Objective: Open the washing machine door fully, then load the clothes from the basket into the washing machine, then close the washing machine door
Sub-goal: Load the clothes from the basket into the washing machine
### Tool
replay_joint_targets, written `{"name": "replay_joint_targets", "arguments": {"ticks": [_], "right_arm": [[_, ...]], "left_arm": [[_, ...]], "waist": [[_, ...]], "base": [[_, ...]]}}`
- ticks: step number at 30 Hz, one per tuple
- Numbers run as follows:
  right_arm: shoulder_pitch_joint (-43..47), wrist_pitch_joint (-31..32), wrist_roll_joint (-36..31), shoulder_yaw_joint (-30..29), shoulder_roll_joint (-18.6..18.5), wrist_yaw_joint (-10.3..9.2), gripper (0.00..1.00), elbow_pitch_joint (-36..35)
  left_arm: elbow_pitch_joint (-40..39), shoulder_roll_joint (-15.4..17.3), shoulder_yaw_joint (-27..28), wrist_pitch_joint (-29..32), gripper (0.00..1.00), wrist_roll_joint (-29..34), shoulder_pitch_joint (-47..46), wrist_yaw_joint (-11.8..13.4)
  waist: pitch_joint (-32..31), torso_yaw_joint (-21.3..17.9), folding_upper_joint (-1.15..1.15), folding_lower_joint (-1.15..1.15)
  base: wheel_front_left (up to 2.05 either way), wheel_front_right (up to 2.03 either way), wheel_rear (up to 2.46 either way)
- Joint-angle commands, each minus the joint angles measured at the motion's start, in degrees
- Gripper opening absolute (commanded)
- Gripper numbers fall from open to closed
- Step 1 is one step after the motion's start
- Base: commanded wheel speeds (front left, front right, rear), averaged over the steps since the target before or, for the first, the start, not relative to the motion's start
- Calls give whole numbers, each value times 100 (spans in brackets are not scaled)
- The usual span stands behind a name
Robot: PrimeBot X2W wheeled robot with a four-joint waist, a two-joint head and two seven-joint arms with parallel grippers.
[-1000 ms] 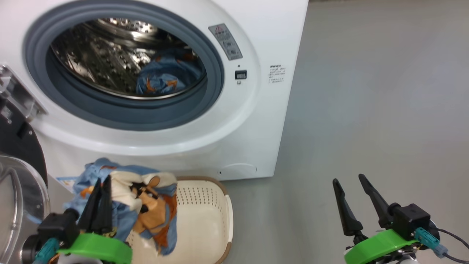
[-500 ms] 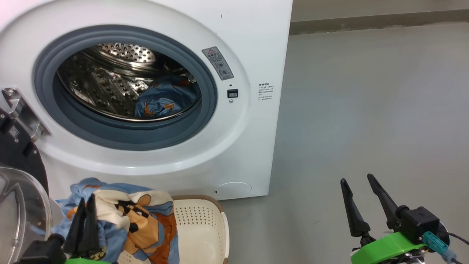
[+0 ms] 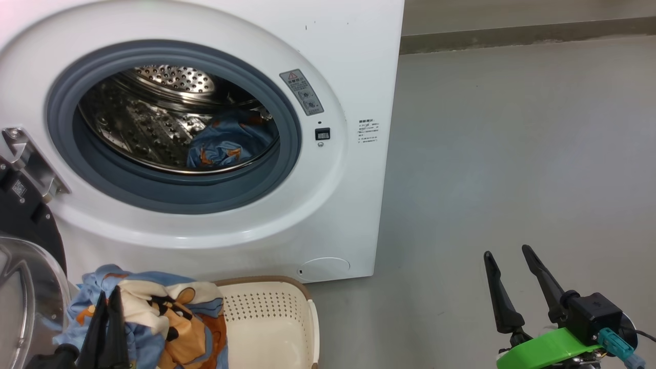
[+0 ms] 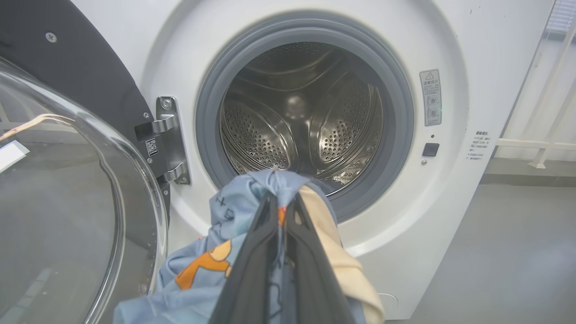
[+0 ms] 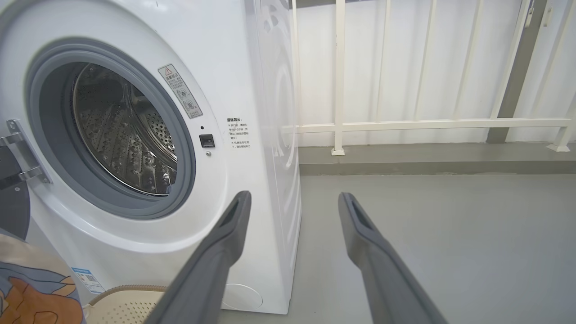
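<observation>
On my screens the washing machine [image 3: 353, 61] has a smooth, glossy white shell. Its drum [image 3: 138, 123] is polished, perforated steel and its gasket [image 3: 289, 148] is matt grey rubber. The washing machine door [image 4: 54, 202] pairs clear glass with a glossy black rim. The clothes [image 3: 169, 323] are soft printed cloth. The basket [image 3: 256, 312] is matt cream plastic. The floor [image 3: 512, 154] looks smooth, matt grey.

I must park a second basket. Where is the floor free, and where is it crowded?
Free: the grey floor right of the washing machine. Crowded: lower left, where the basket, the clothes in the left gripper and the open door meet.
</observation>
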Motion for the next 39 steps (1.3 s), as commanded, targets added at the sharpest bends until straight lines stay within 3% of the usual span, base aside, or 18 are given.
{"name": "replay_joint_targets", "arguments": {"ticks": [1, 19, 27, 39], "right_arm": [[-70, -27, -48, 114, -8, 9, 100, -168], [-149, -27, 58, 273, -8, 9, 100, -135], [-331, -27, 86, 367, -8, 9, 100, -171], [-591, -27, 296, 469, -8, 9, 100, -271]], "left_arm": [[-195, 37, 207, -37, 0, 63, -107, 10], [-79, 18, 37, -37, 0, -381, -638, 6], [189, 86, 97, -37, 0, -335, -1599, -86], [1063, 581, 213, -37, 0, -553, -3553, -122]], "waist": [[-4, 7, 0, 0], [457, -51, 0, 0], [932, -299, 0, 0], [1830, -701, 0, 0]], "base": [[0, 0, 0], [0, 0, 0], [0, 0, 0], [0, 0, 0]]}}
